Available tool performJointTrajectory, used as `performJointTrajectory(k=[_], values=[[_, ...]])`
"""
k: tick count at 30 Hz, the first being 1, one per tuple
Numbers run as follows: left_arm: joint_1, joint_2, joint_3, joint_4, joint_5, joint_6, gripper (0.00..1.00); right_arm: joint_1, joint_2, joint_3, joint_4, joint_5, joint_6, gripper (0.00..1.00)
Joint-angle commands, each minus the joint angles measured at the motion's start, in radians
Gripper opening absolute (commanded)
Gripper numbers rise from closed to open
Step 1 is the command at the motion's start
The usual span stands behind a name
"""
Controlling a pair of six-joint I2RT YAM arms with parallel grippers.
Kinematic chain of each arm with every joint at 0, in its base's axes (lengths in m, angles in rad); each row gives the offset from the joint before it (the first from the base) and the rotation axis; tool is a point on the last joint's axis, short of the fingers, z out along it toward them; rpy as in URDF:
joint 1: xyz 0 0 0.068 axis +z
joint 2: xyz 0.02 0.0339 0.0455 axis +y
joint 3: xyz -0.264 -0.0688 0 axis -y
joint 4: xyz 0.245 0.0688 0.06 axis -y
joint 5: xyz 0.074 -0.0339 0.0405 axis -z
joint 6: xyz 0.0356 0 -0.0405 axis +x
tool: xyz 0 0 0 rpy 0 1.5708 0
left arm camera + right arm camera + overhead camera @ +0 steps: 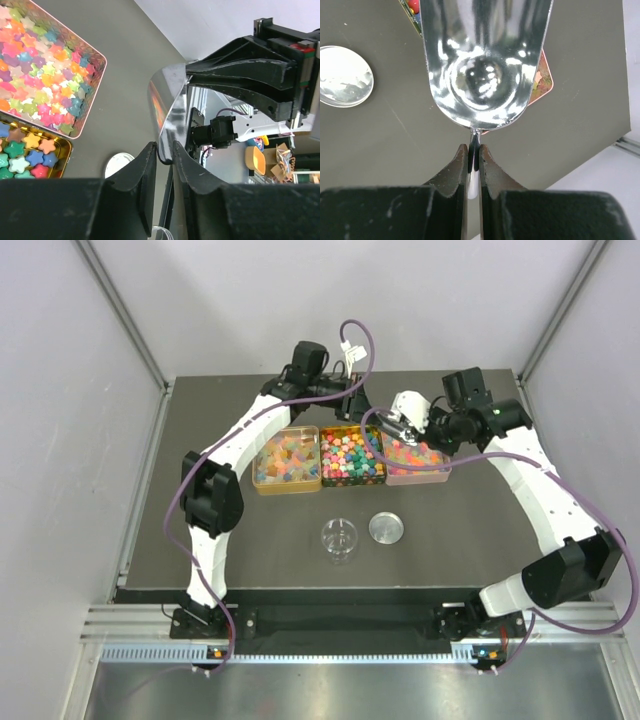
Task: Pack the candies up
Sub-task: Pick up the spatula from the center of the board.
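The candies (352, 455) fill three trays at the back of the table; in the left wrist view they show as small coloured stars (45, 70). My right gripper (432, 426) (474, 148) is shut on the thin handle of a shiny metal scoop (485, 60) (402, 418), which hangs above the right-hand pink tray (446, 476). The scoop's bowl looks empty. My left gripper (367, 416) (165, 150) has reached across from the left, and its fingertips are part open at the scoop's front rim (170, 107), not yet holding it.
A clear glass jar (339, 539) stands in front of the trays, with the round silver lid (387, 528) (342, 75) (117, 162) lying beside it on the right. A gold tray (62, 145) sits next to the pink one (102, 60). Grey walls close in three sides.
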Motion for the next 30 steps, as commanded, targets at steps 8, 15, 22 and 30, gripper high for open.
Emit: performJointTrajectory(k=[8, 15, 22, 30], values=[[-0.012, 0.007, 0.038, 0.069, -0.020, 0.020, 0.19, 0.044, -0.031, 0.005, -0.013, -0.068, -0.026, 0.00], [-0.002, -0.002, 0.033, 0.027, -0.043, 0.050, 0.22, 0.044, -0.037, -0.002, -0.004, -0.041, -0.029, 0.00], [0.024, -0.019, 0.032, 0.001, -0.069, 0.061, 0.29, 0.041, -0.052, -0.028, -0.001, -0.019, -0.034, 0.00], [0.037, -0.031, 0.001, -0.016, -0.069, 0.072, 0.29, 0.010, -0.061, -0.038, 0.012, -0.026, -0.035, 0.00]])
